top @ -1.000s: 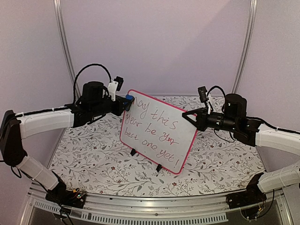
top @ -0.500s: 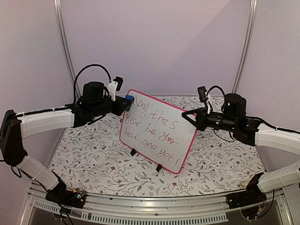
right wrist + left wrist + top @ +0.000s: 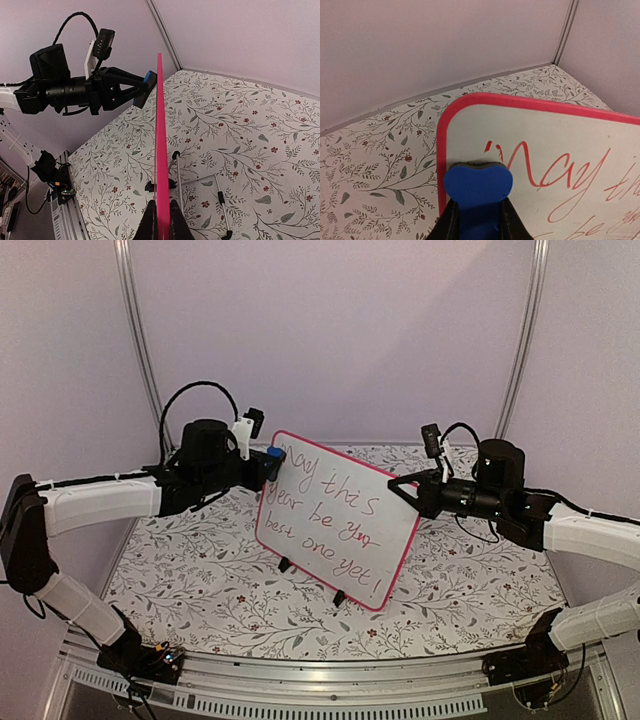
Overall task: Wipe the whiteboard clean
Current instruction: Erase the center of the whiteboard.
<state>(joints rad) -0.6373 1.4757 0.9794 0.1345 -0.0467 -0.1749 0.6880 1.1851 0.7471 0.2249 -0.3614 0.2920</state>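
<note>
1. My left gripper (image 3: 268, 454) has barely moved since a second ago. The blue eraser (image 3: 478, 186) clenched in it now sits at the whiteboard's (image 3: 335, 520) far left corner, and the "M" of the red writing (image 3: 330, 510) is uncovered.
2. My right gripper (image 3: 405, 487) has not shifted and is clamped on the board's right edge. The board stands tilted on the middle of the table (image 3: 200, 580).
3. The left wrist view shows the eraser touching the board, just left of the "M".
4. Only the right wrist view shows the board edge-on, with a wire stand (image 3: 218, 196) behind it.

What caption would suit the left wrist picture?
Left gripper holds a blue eraser at the whiteboard's upper corner, beside red handwriting.
</note>
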